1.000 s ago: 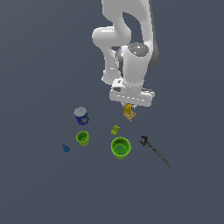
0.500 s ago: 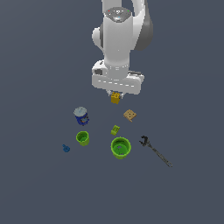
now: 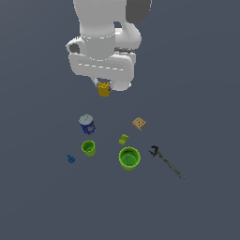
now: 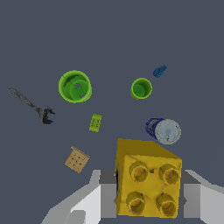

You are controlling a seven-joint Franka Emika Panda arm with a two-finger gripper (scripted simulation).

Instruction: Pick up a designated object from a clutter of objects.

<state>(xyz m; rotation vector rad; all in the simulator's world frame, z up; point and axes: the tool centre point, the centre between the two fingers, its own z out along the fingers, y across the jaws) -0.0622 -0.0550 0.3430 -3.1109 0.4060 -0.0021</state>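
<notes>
The designated object, a small yellow-orange studded block (image 3: 104, 89) (image 4: 147, 178), hangs high above the floor with my gripper (image 3: 104, 87) (image 4: 146, 194) shut on it. In the wrist view its studded face fills the space between my grey fingers (image 4: 107, 194). Far below lies the clutter of objects: a large green cup (image 3: 129, 158) (image 4: 75, 86), a small green cup (image 3: 88, 148) (image 4: 141, 89), a blue-and-white can (image 3: 86, 124) (image 4: 163, 130), a yellow-green block (image 3: 123, 139) (image 4: 95, 122), a tan box (image 3: 138, 123) (image 4: 77, 159), a tiny blue piece (image 3: 71, 159) (image 4: 159, 71) and a dark wrench (image 3: 165, 161) (image 4: 30, 105).
The arm's white body (image 3: 104, 42) fills the upper middle of the exterior view, above the block. The clutter sits on a plain dark grey floor (image 3: 197, 93).
The arm has risen and moved toward the exterior view's left with the yellow block held in the gripper. The tan box, in view a second ago, still shows on the floor.
</notes>
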